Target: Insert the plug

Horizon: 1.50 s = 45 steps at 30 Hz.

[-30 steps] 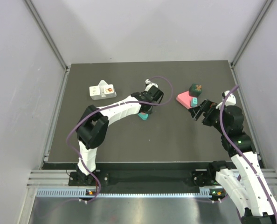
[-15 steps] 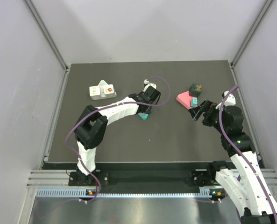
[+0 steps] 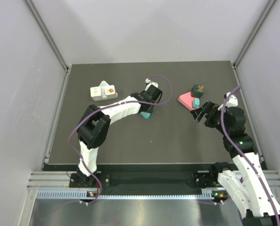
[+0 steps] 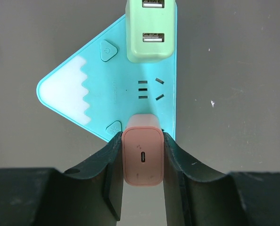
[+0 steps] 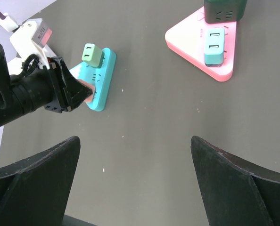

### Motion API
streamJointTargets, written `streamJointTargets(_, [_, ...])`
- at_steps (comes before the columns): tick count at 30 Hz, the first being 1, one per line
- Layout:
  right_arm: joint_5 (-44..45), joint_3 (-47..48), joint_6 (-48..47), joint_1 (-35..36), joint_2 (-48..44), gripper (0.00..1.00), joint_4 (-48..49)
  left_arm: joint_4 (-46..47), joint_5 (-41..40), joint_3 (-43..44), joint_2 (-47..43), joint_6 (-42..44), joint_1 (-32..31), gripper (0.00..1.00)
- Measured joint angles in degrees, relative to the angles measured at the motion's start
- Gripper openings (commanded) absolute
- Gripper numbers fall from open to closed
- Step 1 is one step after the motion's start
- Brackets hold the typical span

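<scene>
A pink plug [image 4: 141, 157] with a small port in its top face is clamped between the black fingers of my left gripper [image 4: 141, 139], which is shut on it. The plug stands over the near corner of a teal triangular power strip [image 4: 107, 89]. Its prongs are hidden, so how deep it sits cannot be seen. A pale green plug [image 4: 150, 33] sits in the strip's far socket, and a free socket lies between the two. From above, the left gripper [image 3: 147, 109] covers most of the strip [image 3: 146, 116]. My right gripper [image 5: 134, 141] hangs open over bare table.
A pink triangular strip [image 3: 185, 100] lies at the right, carrying a teal plug [image 3: 195, 102] and a dark green plug [image 3: 197, 89], just ahead of my right gripper [image 3: 200, 112]. A white power strip [image 3: 103, 91] sits at the back left. Grey walls enclose the table.
My left wrist has shifted slightly to the left while keeping its hold on the pink plug. The right arm has not moved.
</scene>
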Motion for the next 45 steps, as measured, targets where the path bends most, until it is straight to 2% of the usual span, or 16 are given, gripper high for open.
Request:
streamJointTargets(7, [-0.48, 0.00, 0.00, -0.22, -0.02, 1.00, 0.02, 0.35, -1.07, 0.00, 0.39, -0.37, -0.15, 0.00])
streamJointTargets(14, [-1.20, -0.02, 0.11, -0.52, -0.20, 1.00, 0.02, -3.63, -3.67, 6.01, 4.79, -0.26, -0.24, 0.00])
streamJointTargets(28, [-1.51, -0.35, 0.22, -0.94, -1.14, 1.00, -0.09, -3.23, -4.31, 6.10, 5.73, -0.24, -0.26, 0.00])
streamJointTargets(31, [-1.53, -0.35, 0.24, -0.96, -1.36, 1.00, -0.07, -3.80, -4.31, 6.69, 5.88, -0.24, -0.24, 0.21])
streamJointTargets(33, [-1.70, -0.35, 0.28, -1.01, -1.51, 1.00, -0.07, -4.74, -4.26, 7.61, 5.86, -0.26, -0.20, 0.40])
streamJointTargets(36, [-2.34, -0.35, 0.44, -1.07, -1.53, 1.00, -0.07, -7.21, -2.69, 9.09, 6.71, -0.68, 0.17, 0.57])
streamJointTargets(39, [-2.82, -0.35, 0.46, -1.20, -1.53, 1.00, -0.13, -10.27, -0.92, 10.69, 7.15, 0.02, 0.35, 0.66])
streamJointTargets(42, [-2.95, -0.35, 0.42, -1.31, -1.84, 1.00, -0.33, -15.47, 1.75, 12.00, 7.93, 0.35, 0.63, 0.68])
streamJointTargets(45, [-2.95, -0.35, 0.17, -1.31, -2.29, 1.00, -0.72, -19.78, 4.20, 13.46, 9.73, 0.83, 1.03, 0.76])
